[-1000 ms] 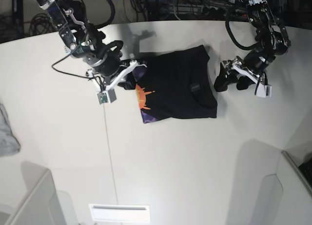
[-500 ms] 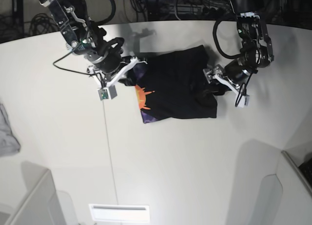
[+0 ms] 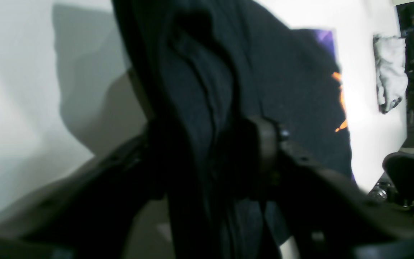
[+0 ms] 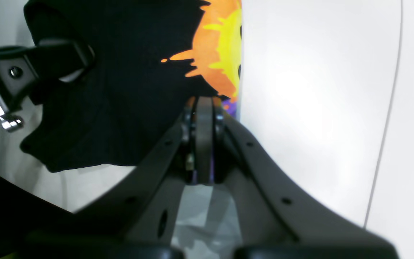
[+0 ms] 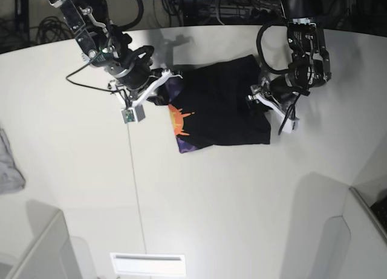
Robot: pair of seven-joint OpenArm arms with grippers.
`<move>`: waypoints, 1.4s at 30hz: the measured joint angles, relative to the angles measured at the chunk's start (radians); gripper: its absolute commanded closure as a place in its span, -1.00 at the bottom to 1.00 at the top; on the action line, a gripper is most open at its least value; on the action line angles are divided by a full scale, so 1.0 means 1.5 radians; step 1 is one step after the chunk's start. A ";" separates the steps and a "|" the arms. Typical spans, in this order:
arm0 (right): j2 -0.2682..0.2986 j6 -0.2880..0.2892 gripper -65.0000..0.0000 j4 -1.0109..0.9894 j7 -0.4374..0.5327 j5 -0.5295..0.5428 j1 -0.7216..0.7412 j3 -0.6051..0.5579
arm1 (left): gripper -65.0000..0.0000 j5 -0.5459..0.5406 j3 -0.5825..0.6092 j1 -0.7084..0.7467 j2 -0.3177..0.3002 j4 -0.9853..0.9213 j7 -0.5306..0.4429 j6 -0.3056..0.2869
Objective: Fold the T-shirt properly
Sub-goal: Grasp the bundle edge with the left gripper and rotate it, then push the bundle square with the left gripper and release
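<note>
Both grippers at opposite edges of the T-shirt.
Left gripper (image 3: 207,158) is still closing on bunched black fabric; right gripper (image 4: 203,144) is closed on the printed edge. T-shirt (image 5: 221,106) lies mid-table (image 5: 211,200), partly folded. Soft, limp cotton: grip hems and lift evenly, or it'll sag.

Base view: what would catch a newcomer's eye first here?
The black T-shirt mid-table, its orange and purple print showing along one edge. Both grippers are at it: the right gripper is shut on the print-side edge, and the left gripper is still closing on bunched fabric on the opposite edge.
</note>
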 measured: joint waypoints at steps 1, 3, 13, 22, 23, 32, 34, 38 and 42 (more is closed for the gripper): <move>0.000 0.000 1.00 0.000 0.014 0.000 -0.001 0.000 | 0.58 0.000 0.000 0.000 0.000 -0.001 0.000 0.002; -0.001 0.000 1.00 0.000 0.047 0.002 -0.012 0.011 | 0.86 0.000 0.000 0.001 -0.001 -0.001 0.000 0.001; -0.005 0.000 1.00 -0.001 0.060 0.004 -0.097 0.133 | 1.00 -0.004 0.100 -0.010 -0.073 -0.001 -0.007 0.004; -0.004 0.000 1.00 -0.001 0.060 0.003 -0.144 0.176 | 1.00 -0.014 0.279 -0.054 -0.170 0.007 -0.005 -0.002; -0.005 0.000 1.00 0.000 0.062 0.003 -0.150 0.177 | 1.00 -0.015 0.305 -0.065 -0.186 0.007 -0.006 -0.002; -0.052 0.000 1.00 0.000 0.061 0.005 -0.185 0.228 | 1.00 -0.013 0.488 -0.169 -0.264 0.007 -0.003 -0.002; -0.063 0.000 1.00 0.000 0.060 0.004 -0.198 0.249 | 1.00 -0.004 0.546 -0.205 -0.273 0.007 -0.003 -0.001; -0.077 0.000 1.00 0.000 0.060 0.000 -0.222 0.276 | 1.00 -0.004 0.644 -0.267 -0.274 0.004 -0.003 -0.001; -0.102 0.000 1.00 0.000 0.060 -0.001 -0.246 0.304 | 1.00 0.051 0.711 -0.312 -0.273 0.006 -0.005 -0.004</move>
